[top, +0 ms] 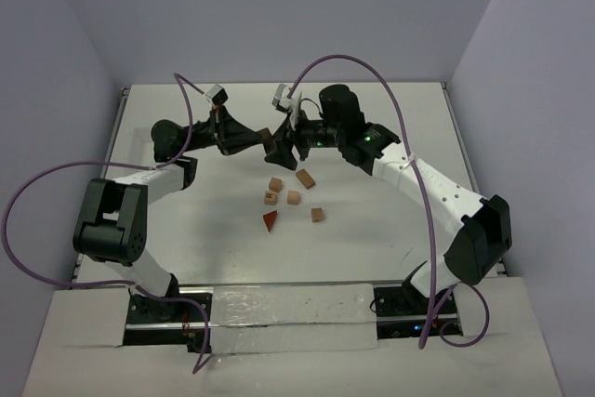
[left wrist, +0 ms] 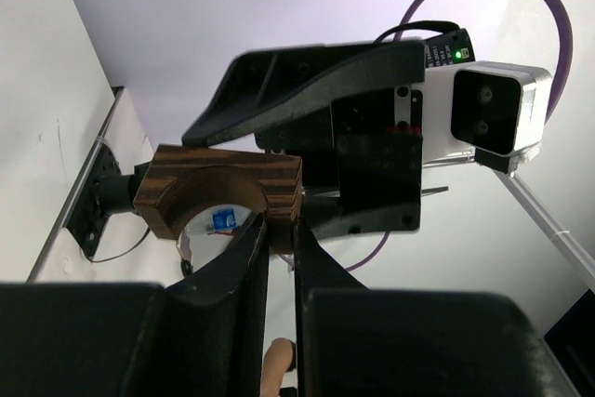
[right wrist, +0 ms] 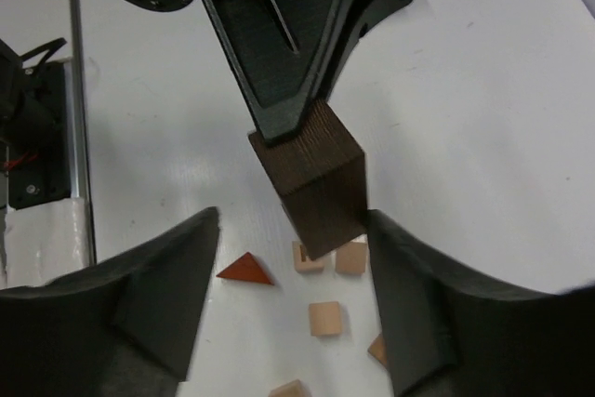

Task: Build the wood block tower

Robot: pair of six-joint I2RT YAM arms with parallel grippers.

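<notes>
Right gripper (right wrist: 293,271), jaws parted, flanks arch block (right wrist: 321,183), no contact; block's long axis points into the gap; left gripper (left wrist: 279,234) clamps its far end.

Walls (top: 279,16): plain pale lilac, enclosing three sides.
Bench (top: 372,253): white, flat, metal-railed edges.
Light: even, soft shadows.

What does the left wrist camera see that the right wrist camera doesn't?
Only the left wrist camera shows the round hollow cut under the dark block, and the white camera on the other arm. Only the right wrist camera shows the red triangle lying on the table, and the gaps between the dark block and the open right fingers. Both show the dark block pinched in the left fingers.
</notes>
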